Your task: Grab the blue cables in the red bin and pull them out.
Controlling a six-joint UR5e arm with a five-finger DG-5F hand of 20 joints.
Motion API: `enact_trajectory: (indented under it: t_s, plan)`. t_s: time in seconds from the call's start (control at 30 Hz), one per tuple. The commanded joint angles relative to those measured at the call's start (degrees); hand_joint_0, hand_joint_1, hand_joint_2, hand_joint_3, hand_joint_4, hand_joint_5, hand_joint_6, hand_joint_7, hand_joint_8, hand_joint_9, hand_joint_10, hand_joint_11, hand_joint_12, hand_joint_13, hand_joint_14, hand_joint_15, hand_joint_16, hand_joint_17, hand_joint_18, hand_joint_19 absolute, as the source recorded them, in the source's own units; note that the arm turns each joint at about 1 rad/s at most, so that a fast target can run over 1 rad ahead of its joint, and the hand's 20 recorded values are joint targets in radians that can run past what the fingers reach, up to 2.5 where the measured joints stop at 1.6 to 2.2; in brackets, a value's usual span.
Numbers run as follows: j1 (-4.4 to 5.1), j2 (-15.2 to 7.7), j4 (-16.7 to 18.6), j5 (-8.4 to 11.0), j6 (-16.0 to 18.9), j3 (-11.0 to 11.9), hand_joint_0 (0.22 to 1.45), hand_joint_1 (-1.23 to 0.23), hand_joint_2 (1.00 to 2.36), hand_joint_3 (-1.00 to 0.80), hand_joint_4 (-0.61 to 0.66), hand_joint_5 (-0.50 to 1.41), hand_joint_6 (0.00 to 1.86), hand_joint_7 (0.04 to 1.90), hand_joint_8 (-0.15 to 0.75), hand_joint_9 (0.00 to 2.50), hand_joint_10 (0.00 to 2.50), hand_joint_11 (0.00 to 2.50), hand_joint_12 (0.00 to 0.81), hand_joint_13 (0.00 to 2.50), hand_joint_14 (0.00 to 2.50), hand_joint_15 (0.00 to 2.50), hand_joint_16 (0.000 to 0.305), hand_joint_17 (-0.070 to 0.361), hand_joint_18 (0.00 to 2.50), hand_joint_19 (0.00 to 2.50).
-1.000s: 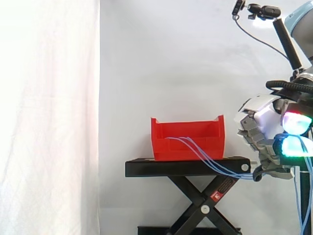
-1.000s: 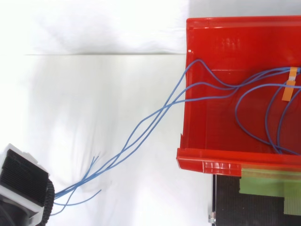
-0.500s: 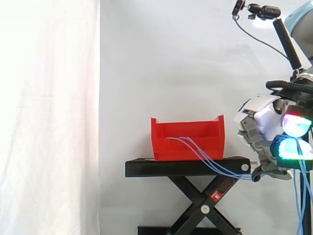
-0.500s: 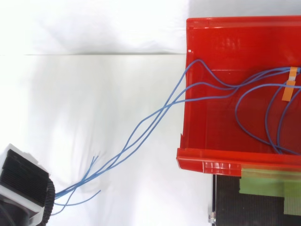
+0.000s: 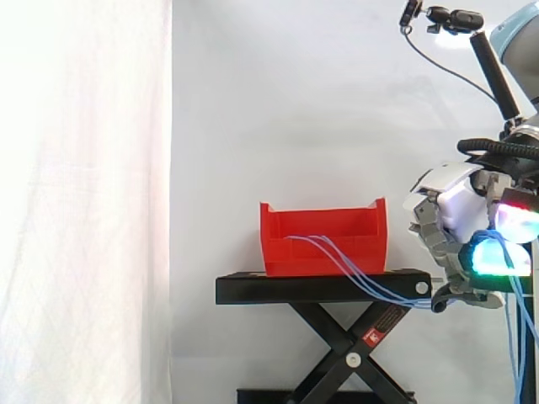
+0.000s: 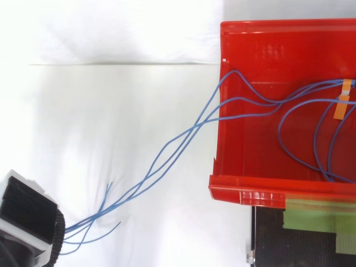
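Blue cables (image 6: 192,128) first: which way do they lie from the hand (image 5: 455,210)?

Toward the stand (image 5: 253,290). The hand hangs just past the stand's right edge in the side view, about level with its top. The cables run from it in a slanting line, up over the stand's right edge and into the red bin (image 5: 278,252).

So their long axis points straight from bin to hand?

Nearly. From above, they leave over the bin's wall that faces the hand, bunch together just outside it, then spread a little and draw together again as they reach the hand. Any pull, I judge, should follow that same line, away from the bin.

Does the hand have hold of them?

Yes. Its fingers are curled in and the strands end in the lower part of the hand. The glowing pads (image 5: 497,257) are folded toward the palm. Loose blue ends hang down below it (image 5: 518,353).

How do the cables look?

Thin, several strands, gently slack rather than taut. They sag as they cross the stand's top.

And how much is inside the bin?

A good deal. The top view shows wide loops lying on the bin's floor, and a strip of orange tape (image 6: 340,105) crosses some strands there. I cannot tell whether it fastens them down. If it does, the pull may drag the bin toward the stand's right edge.
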Motion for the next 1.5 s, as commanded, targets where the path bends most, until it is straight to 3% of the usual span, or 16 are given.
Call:
enact_trajectory:
  t_s: [0.0, 0.1, 0.17, 0.23, 0.53, 0.77, 0.93, 1.2, 1.47]
  plan:
    - [0.05, 0.04, 0.01, 0.00, 0.00, 0.00, 0.76, -0.91, 1.00, -1.00, 0.06, 0.85, 0.31, 0.77, 0.230, 1.21, 0.02, 1.46, 0.299, 1.33, 0.78, 1.47, 0.048, 0.107, 0.84, 0.94]
    - [0.05, -0.05, 0.01, 0.00, 0.00, 0.00, 0.73, -0.87, 1.00, -1.00, 0.06, 0.87, 0.26, 0.78, 0.243, 1.21, 0.02, 1.45, 0.307, 1.33, 0.82, 1.44, 0.049, 0.111, 0.85, 0.93]
    - [0.05, -0.05, 0.10, 0.00, 0.00, 0.00, 0.71, -0.84, 1.00, -1.00, 0.05, 0.92, 0.06, 0.85, 0.236, 1.21, 0.02, 1.44, 0.315, 1.33, 0.82, 1.43, 0.051, 0.114, 0.85, 0.92]
    - [0.05, -0.05, 0.10, 0.00, 0.00, 0.00, 0.68, -0.82, 1.00, -1.00, 0.05, 0.92, 0.00, 0.84, 0.254, 1.21, 0.02, 1.44, 0.327, 1.33, 0.83, 1.40, 0.052, 0.118, 0.85, 0.92]
    - [0.14, -0.05, 0.10, 0.00, 0.00, 0.00, 0.64, -0.76, 1.00, -1.00, 0.07, 0.99, 0.01, 0.81, 0.262, 1.23, 0.02, 1.41, 0.341, 1.35, 0.77, 1.39, 0.056, 0.126, 0.87, 0.90]
    - [0.14, -0.05, 0.19, 0.00, -0.79, 1.93, 0.64, -0.77, 1.00, -1.00, 0.04, 1.08, 0.00, 0.88, 0.257, 1.28, 0.02, 1.43, 0.332, 1.38, 0.72, 1.42, 0.055, 0.124, 0.87, 0.90]
    - [0.14, -0.05, 0.10, 0.00, -1.06, 1.93, 0.65, -0.79, 1.00, -1.00, 0.04, 1.11, 0.09, 0.86, 0.254, 1.33, 0.02, 1.46, 0.330, 1.41, 0.69, 1.44, 0.054, 0.121, 0.88, 0.90]
    - [0.14, -0.05, 0.10, -1.05, -1.23, 1.93, 0.77, -0.89, 1.00, -1.00, 0.02, 1.08, 0.15, 0.89, 0.209, 1.34, 0.02, 1.52, 0.288, 1.41, 0.56, 1.59, 0.046, 0.103, 0.84, 0.94]
    - [0.05, 0.04, -0.08, -1.32, -0.97, 1.93, 0.80, -0.91, 1.00, -1.00, 0.06, 1.02, 0.20, 0.86, 0.211, 1.30, 0.02, 1.52, 0.291, 1.41, 0.54, 1.59, 0.046, 0.103, 0.84, 0.95]
